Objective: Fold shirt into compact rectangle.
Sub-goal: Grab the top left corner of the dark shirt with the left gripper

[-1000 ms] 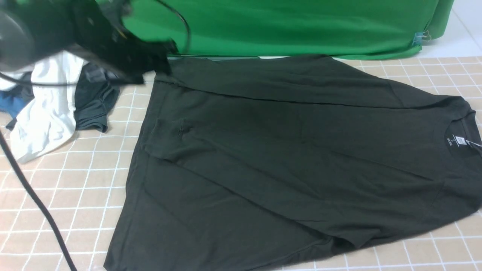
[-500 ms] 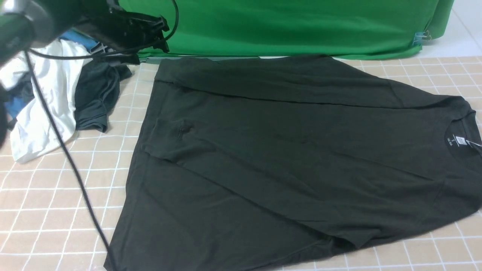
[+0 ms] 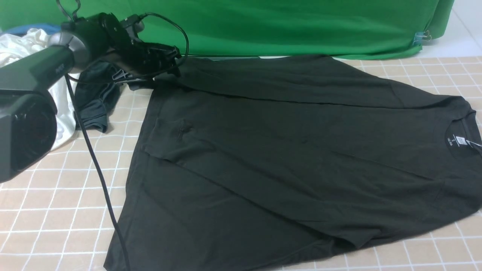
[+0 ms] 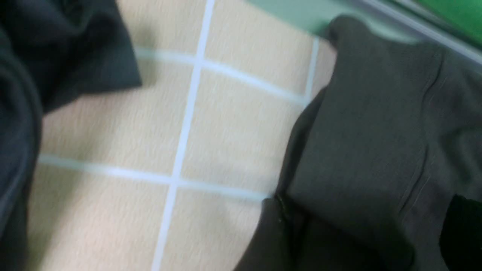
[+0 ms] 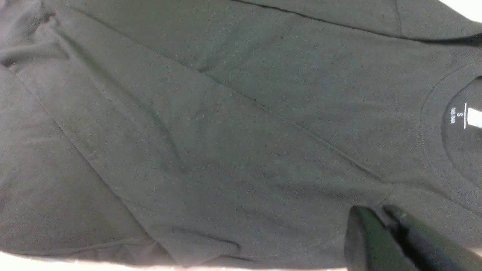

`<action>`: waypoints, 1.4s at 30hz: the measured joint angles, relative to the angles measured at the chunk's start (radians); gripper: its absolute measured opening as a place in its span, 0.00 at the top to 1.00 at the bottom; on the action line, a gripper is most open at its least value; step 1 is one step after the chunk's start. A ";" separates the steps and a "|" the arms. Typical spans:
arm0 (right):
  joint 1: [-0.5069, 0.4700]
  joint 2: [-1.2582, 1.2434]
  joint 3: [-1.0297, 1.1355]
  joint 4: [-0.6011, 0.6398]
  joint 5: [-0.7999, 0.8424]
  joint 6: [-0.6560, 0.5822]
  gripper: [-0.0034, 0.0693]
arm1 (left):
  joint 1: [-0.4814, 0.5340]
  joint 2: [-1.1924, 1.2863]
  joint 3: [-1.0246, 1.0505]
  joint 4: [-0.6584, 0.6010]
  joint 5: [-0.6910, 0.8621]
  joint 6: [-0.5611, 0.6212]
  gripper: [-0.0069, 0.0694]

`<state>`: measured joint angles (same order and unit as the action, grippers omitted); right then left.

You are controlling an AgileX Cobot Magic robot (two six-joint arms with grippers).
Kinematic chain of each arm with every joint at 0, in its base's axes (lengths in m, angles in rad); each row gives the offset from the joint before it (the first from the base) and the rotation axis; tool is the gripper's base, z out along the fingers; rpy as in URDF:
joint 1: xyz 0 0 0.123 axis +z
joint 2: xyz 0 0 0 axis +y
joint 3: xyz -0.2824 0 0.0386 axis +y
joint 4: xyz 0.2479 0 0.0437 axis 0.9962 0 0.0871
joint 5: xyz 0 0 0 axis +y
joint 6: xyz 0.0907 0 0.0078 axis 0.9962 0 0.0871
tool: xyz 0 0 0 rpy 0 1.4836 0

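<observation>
The shirt [image 3: 286,150] lies spread flat on the beige checked table cover [image 3: 56,195], collar at my right, hem at my left, its far side folded in over the body. Beyond the shirt's far edge hangs a green backdrop [image 3: 282,26]. Off the shirt's hem end lies a white garment [image 3: 19,43], with a dark grey garment [image 3: 94,105] between it and the shirt. The left gripper [image 3: 163,67] stands at the shirt's far hem corner with jaws spread; I see no cloth held in them. The right gripper [image 5: 375,210] hangs above the shirt's near shoulder, fingers all but together and empty. The neck label [image 3: 457,140] shows inside the shirt's collar.
</observation>
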<state>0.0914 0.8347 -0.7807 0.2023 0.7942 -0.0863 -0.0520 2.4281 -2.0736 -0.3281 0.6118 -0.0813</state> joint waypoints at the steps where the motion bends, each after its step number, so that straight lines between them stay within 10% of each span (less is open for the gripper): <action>1: 0.000 0.000 0.000 0.000 -0.004 0.000 0.87 | 0.000 0.002 -0.001 -0.003 -0.007 0.000 0.20; 10: 0.000 0.000 0.000 0.000 -0.012 0.000 0.87 | 0.000 0.016 -0.008 -0.026 -0.042 0.001 0.31; 22: 0.000 0.000 0.000 0.000 -0.012 0.000 0.85 | 0.000 0.021 -0.008 -0.027 -0.072 0.007 0.86; 36: 0.000 0.000 0.000 0.000 -0.012 0.013 0.85 | 0.000 0.008 -0.009 0.024 -0.071 0.007 0.85; 42: 0.000 0.000 0.000 0.000 -0.012 0.044 0.85 | 0.000 0.008 -0.009 0.034 -0.059 0.004 0.66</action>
<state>0.0914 0.8347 -0.7807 0.2023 0.7820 -0.0427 -0.0520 2.4359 -2.0822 -0.2943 0.5523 -0.0777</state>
